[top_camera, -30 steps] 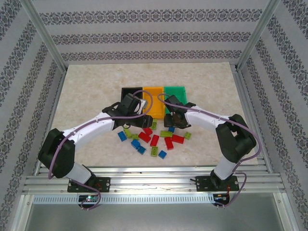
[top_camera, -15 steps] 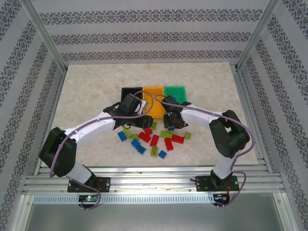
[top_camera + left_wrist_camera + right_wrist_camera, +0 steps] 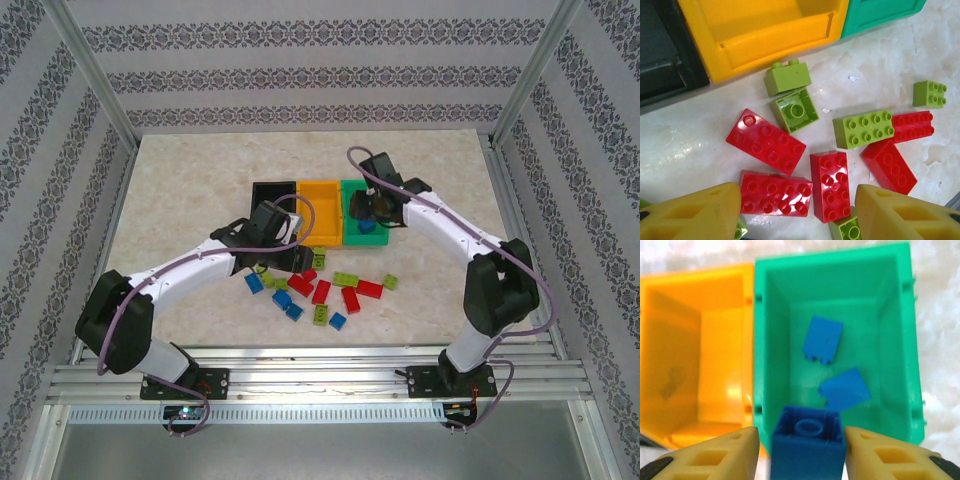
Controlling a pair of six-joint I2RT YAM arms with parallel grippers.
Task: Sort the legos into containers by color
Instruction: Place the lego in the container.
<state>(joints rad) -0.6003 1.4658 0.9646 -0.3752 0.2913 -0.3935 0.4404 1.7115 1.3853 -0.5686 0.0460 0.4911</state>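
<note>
My right gripper (image 3: 807,437) hangs over the green bin (image 3: 890,315), letting go of a blue brick (image 3: 808,452). My left gripper (image 3: 797,212) points down, fingers apart, above red bricks (image 3: 766,141).

Black bin (image 3: 274,184), orange bin (image 3: 320,205), green bin (image 3: 890,315) abut in a row; legos (image 3: 767,141) scattered nearby, seemingly two blue inside green.

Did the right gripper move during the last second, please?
Yes. The right gripper left the loose bricks and went up in the top view; it is now over the green bin.
</note>
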